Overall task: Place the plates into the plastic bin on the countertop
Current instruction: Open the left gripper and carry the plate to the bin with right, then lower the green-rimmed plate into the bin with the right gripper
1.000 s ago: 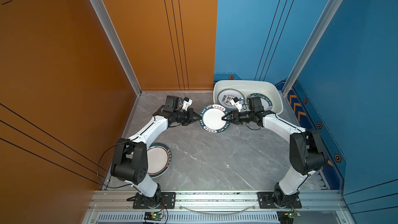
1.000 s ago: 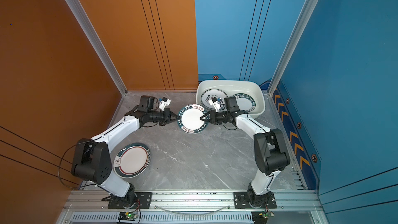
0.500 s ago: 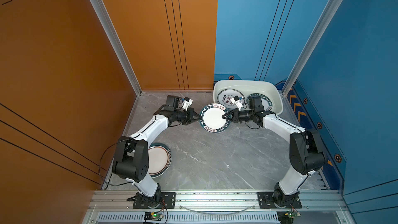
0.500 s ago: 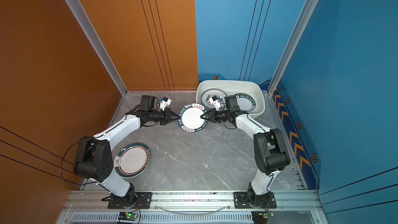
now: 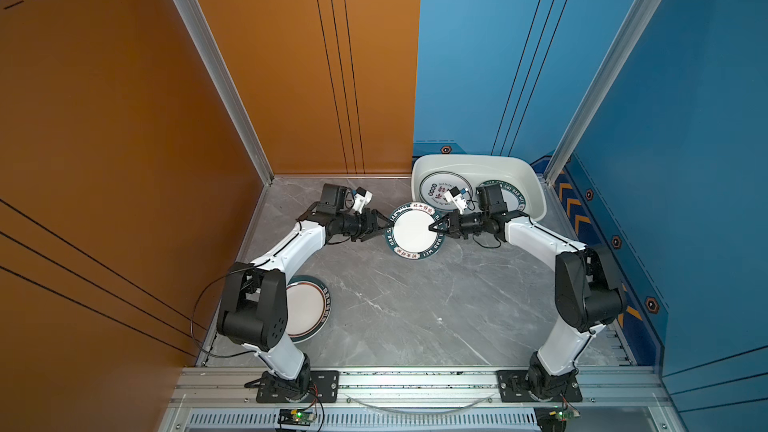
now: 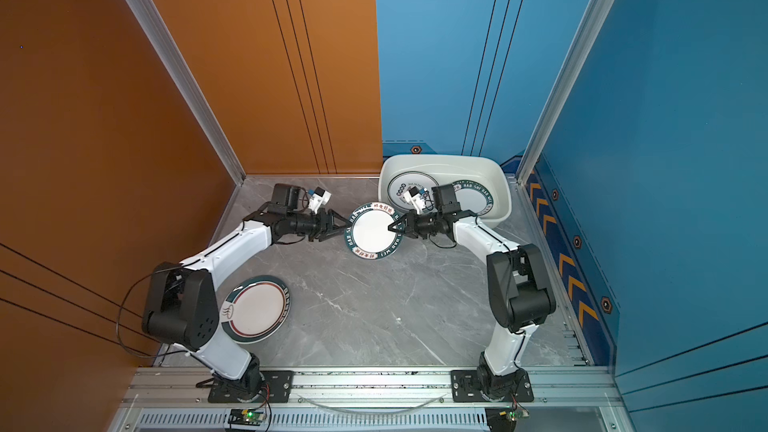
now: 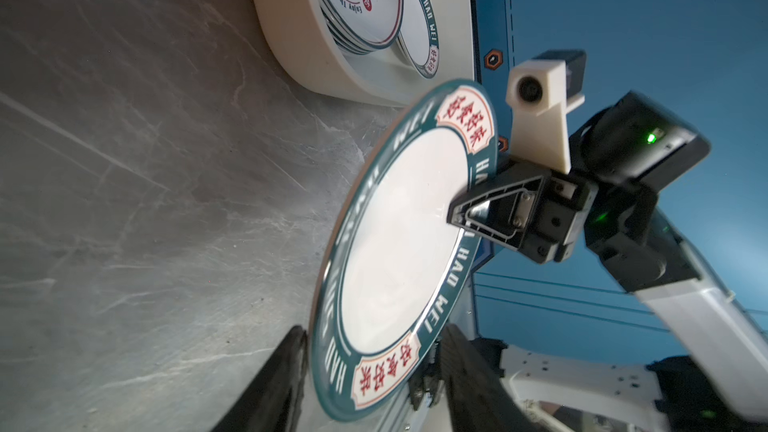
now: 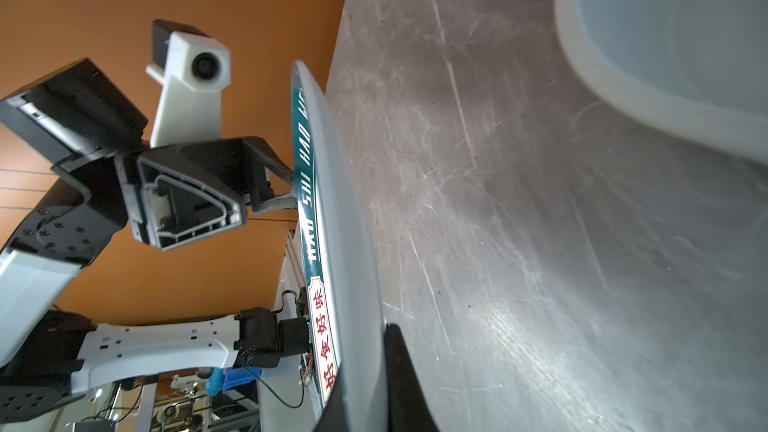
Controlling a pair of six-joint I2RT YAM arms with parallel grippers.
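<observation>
Right gripper (image 5: 432, 226) is clamped on the rim of a round plate (image 5: 411, 232). From the left wrist camera I see one black ribbed finger (image 7: 498, 201) lying over the dark green border, and the right wrist camera shows the other one under the pale underside. Left gripper (image 5: 380, 224) sits at the opposite edge with its jaws spread. Its two fingers (image 7: 274, 384) straddle the rim with a gap on either side, so it has hold of nothing. I read the plate as hanging between the two grippers, roughly level and clear of the countertop (image 5: 415, 305). It is glossy and white in the middle, with a wide green band carrying white lettering and two cream panels of red Chinese characters. Just beyond it, against the blue wall (image 5: 478, 56), stands the bin (image 5: 536, 201), a smooth white plastic tub with rounded corners and a rolled lip. Inside it I see a stack of plates (image 5: 432, 187), topped by one with red characters and a thin dark ring. Beside the stack is a green-rimmed plate (image 5: 513, 193), partly hidden by the right arm (image 5: 536, 234). Well apart, by the left arm (image 5: 253, 309), another plate (image 5: 307, 309) lies flat on the grey, white-veined marble, green at the edge with a thin red ring.
</observation>
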